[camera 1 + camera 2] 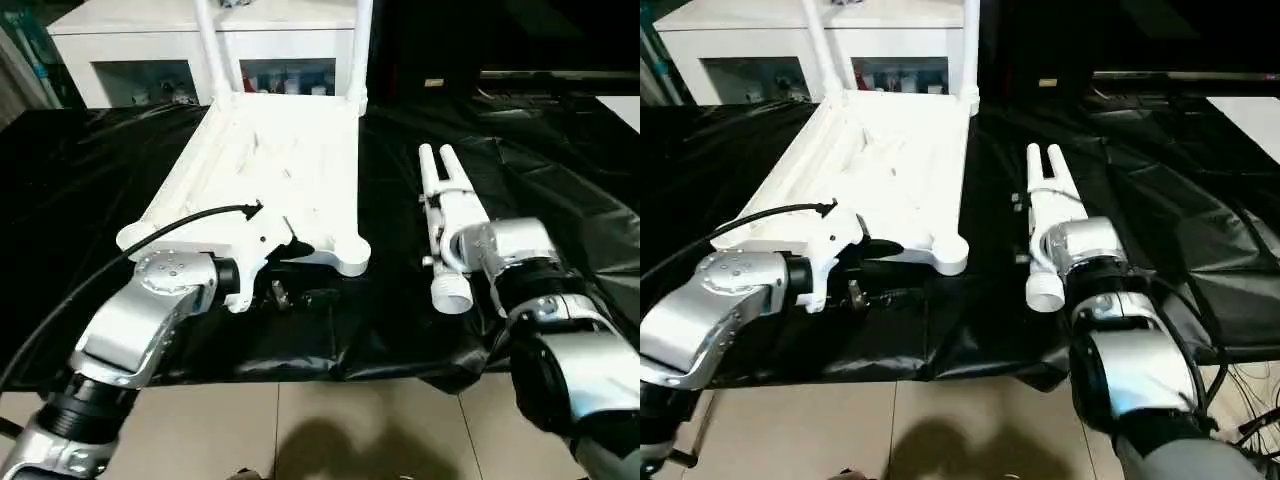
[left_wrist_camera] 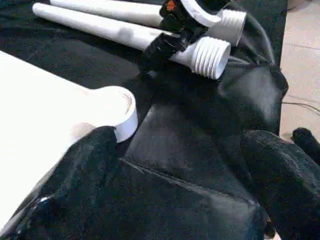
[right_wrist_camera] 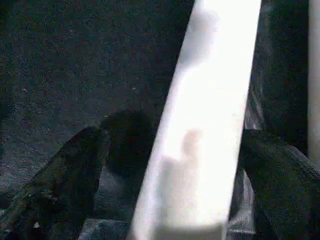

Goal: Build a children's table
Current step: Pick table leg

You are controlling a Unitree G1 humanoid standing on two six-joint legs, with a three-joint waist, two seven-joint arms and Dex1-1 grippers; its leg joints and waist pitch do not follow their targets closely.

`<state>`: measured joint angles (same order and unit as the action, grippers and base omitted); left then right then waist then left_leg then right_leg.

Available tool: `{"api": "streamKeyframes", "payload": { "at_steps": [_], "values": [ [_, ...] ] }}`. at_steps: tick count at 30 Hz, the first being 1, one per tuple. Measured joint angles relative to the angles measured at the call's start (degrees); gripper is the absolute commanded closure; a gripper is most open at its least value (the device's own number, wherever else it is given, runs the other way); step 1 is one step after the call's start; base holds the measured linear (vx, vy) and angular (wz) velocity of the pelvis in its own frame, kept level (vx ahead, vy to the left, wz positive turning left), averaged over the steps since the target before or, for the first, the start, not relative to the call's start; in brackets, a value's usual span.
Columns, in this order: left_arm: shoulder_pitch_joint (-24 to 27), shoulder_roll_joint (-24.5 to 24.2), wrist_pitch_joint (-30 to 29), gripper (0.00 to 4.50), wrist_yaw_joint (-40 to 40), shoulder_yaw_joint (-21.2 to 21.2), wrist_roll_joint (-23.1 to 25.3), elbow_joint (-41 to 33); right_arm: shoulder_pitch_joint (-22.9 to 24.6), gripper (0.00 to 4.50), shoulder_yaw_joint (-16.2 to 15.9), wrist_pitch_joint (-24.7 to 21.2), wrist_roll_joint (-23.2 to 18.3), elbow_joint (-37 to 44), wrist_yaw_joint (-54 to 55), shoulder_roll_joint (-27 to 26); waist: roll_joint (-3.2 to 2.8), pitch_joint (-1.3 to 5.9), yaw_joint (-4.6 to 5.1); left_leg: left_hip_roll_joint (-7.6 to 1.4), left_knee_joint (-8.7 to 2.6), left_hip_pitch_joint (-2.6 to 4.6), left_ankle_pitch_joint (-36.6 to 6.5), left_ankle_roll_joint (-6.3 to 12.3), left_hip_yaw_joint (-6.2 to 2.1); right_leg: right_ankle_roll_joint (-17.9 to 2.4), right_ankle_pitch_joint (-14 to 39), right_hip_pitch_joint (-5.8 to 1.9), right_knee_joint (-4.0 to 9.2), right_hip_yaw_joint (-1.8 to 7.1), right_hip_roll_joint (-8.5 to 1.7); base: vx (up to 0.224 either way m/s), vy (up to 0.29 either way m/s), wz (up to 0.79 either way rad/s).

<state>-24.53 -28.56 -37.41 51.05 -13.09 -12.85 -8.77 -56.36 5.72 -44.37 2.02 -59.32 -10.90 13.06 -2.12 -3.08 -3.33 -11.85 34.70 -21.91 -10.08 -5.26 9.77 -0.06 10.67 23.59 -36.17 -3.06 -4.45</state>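
The white tabletop (image 1: 270, 160) lies upside down on the black sheet, ribs facing up. Two white legs (image 1: 210, 45) (image 1: 360, 50) stand in its far corner sockets. Two loose legs (image 1: 440, 170) lie side by side to its right, threaded ends (image 1: 452, 292) toward me. My left gripper (image 2: 185, 150) is open at the tabletop's near edge, one finger (image 2: 85, 165) close under the near right corner socket (image 2: 122, 107). My right gripper (image 3: 175, 150) hangs over one loose leg (image 3: 200, 125), open, a finger (image 3: 65, 180) on either side with a gap.
A white cabinet with glass doors (image 1: 130, 40) stands behind the tabletop. The black sheet (image 1: 80, 180) covers the work surface and drapes over its near edge above the tiled floor (image 1: 330, 430). Dark objects (image 1: 520, 90) lie at the back right.
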Motion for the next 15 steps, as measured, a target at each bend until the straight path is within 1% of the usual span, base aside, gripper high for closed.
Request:
{"api": "streamKeyframes", "payload": {
  "at_steps": [4, 7, 8, 9, 10, 11, 13, 15],
  "values": [
    [0.0, -0.2, -0.2, 0.00, 0.0, 0.0, 0.0, 0.0, -0.4, 0.08, 0.6, 0.2, -0.4, -0.4, -0.1, 0.0, 0.00, 0.00, -0.01, 0.00, 0.00, -0.02, 0.0, -0.07, 0.00, 0.0, 0.0, 0.05, -0.06, 0.00, 0.00, 0.000, 0.000, 0.00],
    [0.0, -0.3, -0.4, 0.00, 0.0, 0.0, 0.1, 0.0, -1.6, 0.08, 0.6, 0.9, -0.4, -2.1, 0.0, -0.1, 0.00, 0.00, 0.01, 0.00, 0.00, -0.05, 0.0, -0.07, -0.01, 0.0, -0.1, 0.09, -0.08, 0.00, 0.00, 0.000, 0.000, 0.00],
    [0.0, -0.3, -0.5, 0.00, 0.0, 0.0, 0.1, -0.1, -1.8, 0.23, 0.6, 1.4, -0.4, -2.2, 0.3, -0.1, 0.00, 0.00, 0.00, 0.00, 0.00, -0.05, 0.0, -0.07, -0.01, 0.0, -0.1, 0.09, -0.08, 0.00, 0.01, 0.000, 0.000, 0.00],
    [0.0, -0.4, -0.6, 0.00, 0.0, 0.0, 0.1, -0.1, -2.1, 0.23, 0.6, 1.8, -0.4, -2.8, 0.5, -0.1, 0.00, 0.00, -0.01, 0.00, 0.00, -0.05, 0.0, -0.07, -0.01, 0.0, -0.1, 0.09, -0.07, 0.00, 0.01, 0.000, 0.000, 0.00],
    [0.0, -0.4, -0.7, 0.00, 0.0, 0.0, 0.1, -0.2, -2.2, 0.45, 0.6, 2.3, -0.4, -3.5, 0.5, -0.1, 0.00, 0.00, -0.01, 0.00, 0.00, -0.06, 0.0, -0.07, -0.01, 0.0, -0.1, 0.10, -0.07, 0.00, 0.01, 0.000, 0.000, 0.00],
    [0.0, -0.5, -0.9, 0.00, 0.0, 0.0, 0.1, -0.5, -2.3, 0.45, 0.6, 2.3, -0.4, -4.3, 0.6, -0.2, 0.00, 0.00, -0.01, 0.00, 0.01, -0.08, 0.0, -0.07, -0.01, 0.0, -0.1, 0.10, -0.07, 0.00, 0.01, 0.000, 0.000, 0.00],
    [0.0, -0.7, -1.1, 0.00, -0.1, 0.0, 0.0, -0.6, -2.4, 0.69, 0.6, 2.7, -0.4, -5.3, 0.6, -0.2, 0.00, 0.00, -0.02, 0.00, 0.02, -0.11, 0.0, -0.07, -0.01, 0.0, -0.1, 0.12, -0.06, 0.00, 0.01, 0.000, 0.000, 0.00],
    [0.0, -1.0, -1.1, 0.00, -0.1, 0.0, 0.0, -0.6, -2.7, 0.69, 0.7, 3.3, -0.4, -6.2, 0.8, -0.2, 0.01, 0.00, -0.01, 0.00, 0.03, -0.11, 0.0, -0.06, -0.01, 0.0, -0.1, 0.13, -0.06, 0.00, 0.01, 0.000, 0.000, 0.00]
  ]
}}
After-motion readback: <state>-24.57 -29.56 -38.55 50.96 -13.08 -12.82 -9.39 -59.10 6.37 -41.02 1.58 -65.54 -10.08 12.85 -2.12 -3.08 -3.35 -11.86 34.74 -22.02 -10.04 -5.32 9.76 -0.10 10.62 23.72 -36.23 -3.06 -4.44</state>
